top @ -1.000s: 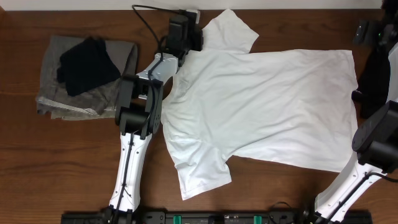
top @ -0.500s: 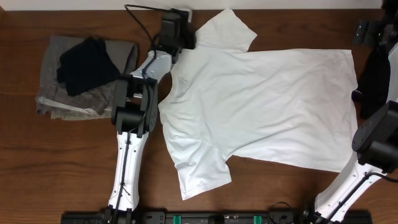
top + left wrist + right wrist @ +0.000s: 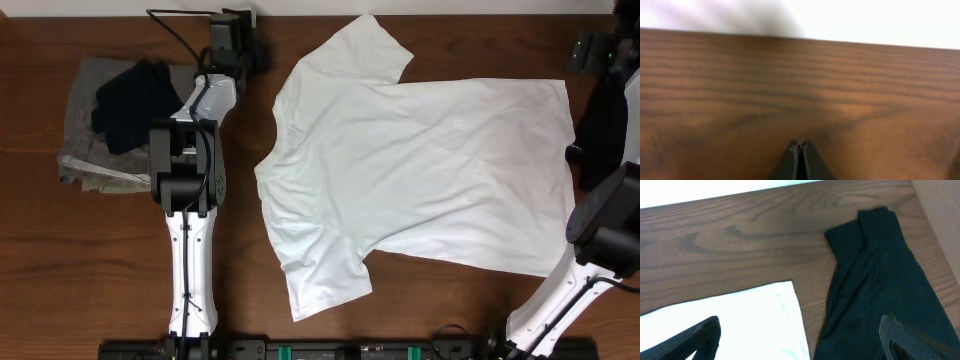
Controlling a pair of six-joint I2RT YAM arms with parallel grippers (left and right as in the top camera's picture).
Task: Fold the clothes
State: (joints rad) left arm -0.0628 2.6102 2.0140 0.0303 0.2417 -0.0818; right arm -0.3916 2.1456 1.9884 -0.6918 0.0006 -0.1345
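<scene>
White cotton short-sleeved T-shirt (image 3: pixel 420 170) lay spread flat, centre-right on the brown wooden table (image 3: pixel 100 250). My left gripper (image 3: pixel 800 152) sat far-left of it, fingers pressed together, empty, over bare wood. My right gripper (image 3: pixel 802 340) hung far right, fingers spread wide, above the shirt's corner and a black garment (image 3: pixel 875 280).

Bare table (image 3: pixel 100 260) lies free left; dark garment (image 3: pixel 875 280) seemingly crowds the T-shirt (image 3: pixel 420 170) hem.

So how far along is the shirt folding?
Done: the white T-shirt lies spread flat on the table. In hand: nothing; the left hand is shut and empty over bare wood, the right hand open near the shirt's corner. Left: every fold.
</scene>
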